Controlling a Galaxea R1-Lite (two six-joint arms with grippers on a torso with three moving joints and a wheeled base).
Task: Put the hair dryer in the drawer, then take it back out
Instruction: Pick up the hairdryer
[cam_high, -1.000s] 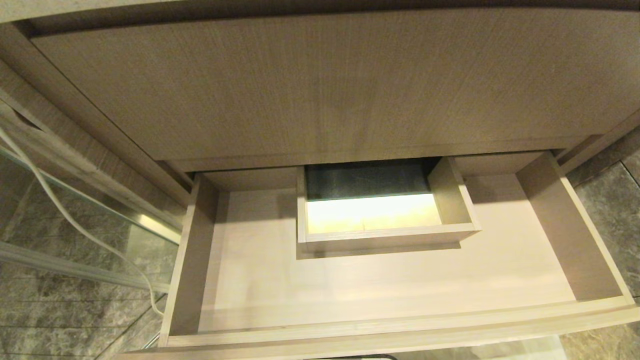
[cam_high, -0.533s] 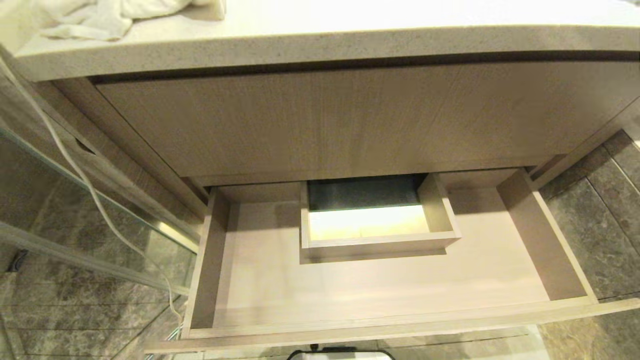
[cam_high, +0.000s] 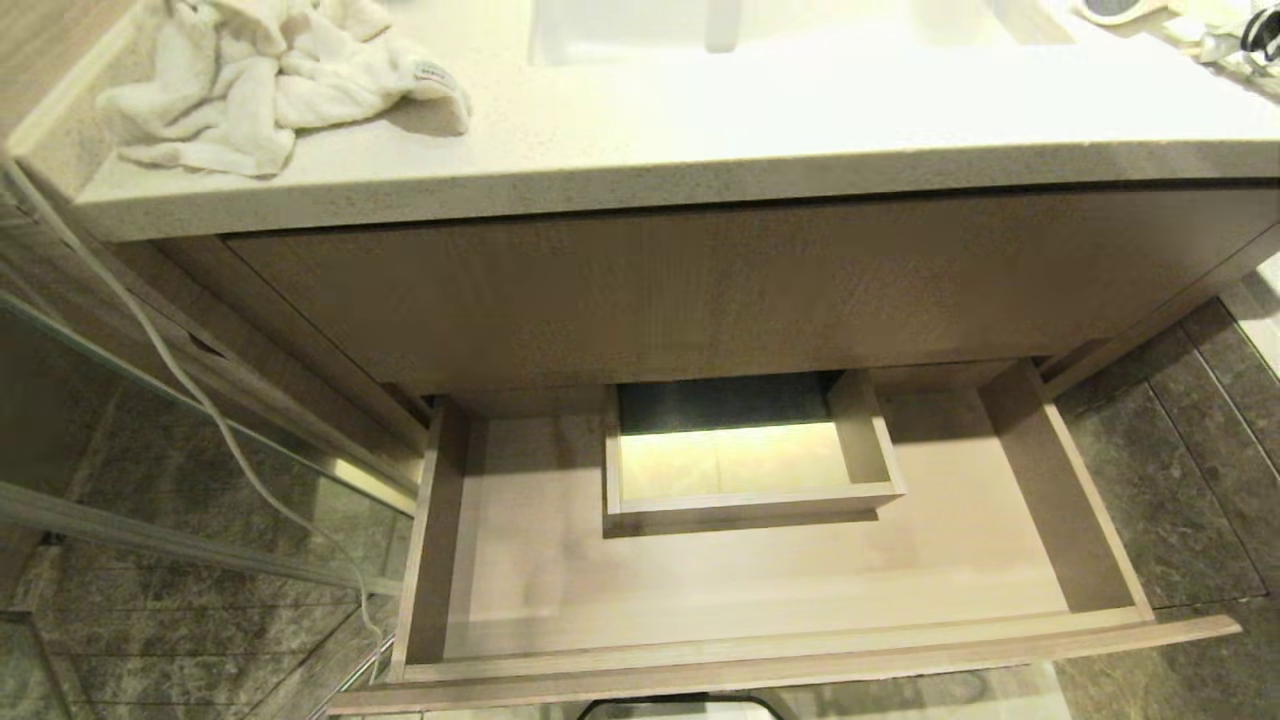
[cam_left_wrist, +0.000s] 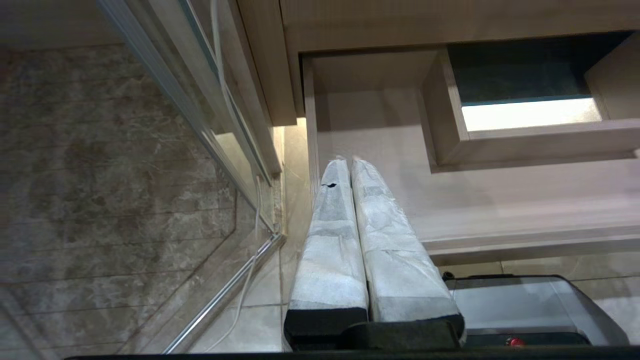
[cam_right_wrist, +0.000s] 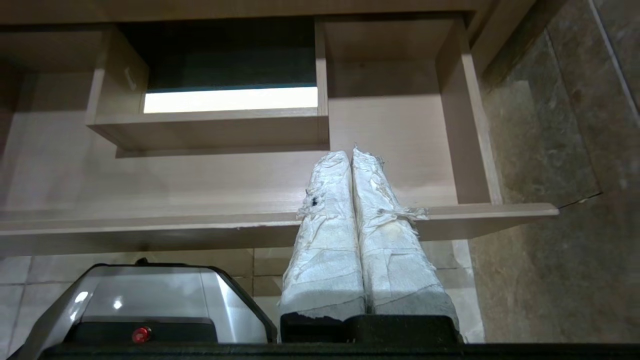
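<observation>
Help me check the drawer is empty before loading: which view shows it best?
The head view: the whole open drawer shows, floor bare around its boxed cut-out. The left wrist view shows only one side of it, the right wrist view the other, each behind a shut tool.

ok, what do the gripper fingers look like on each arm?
Left gripper: two long tapered fingers wrapped in white tape, black at the base, with a small dark nick in one wrap. Right gripper: the same build, but its tape is wrinkled and frayed, with loose shreds and a dark spot on one finger. No cables or markings show on the fingers.
</observation>
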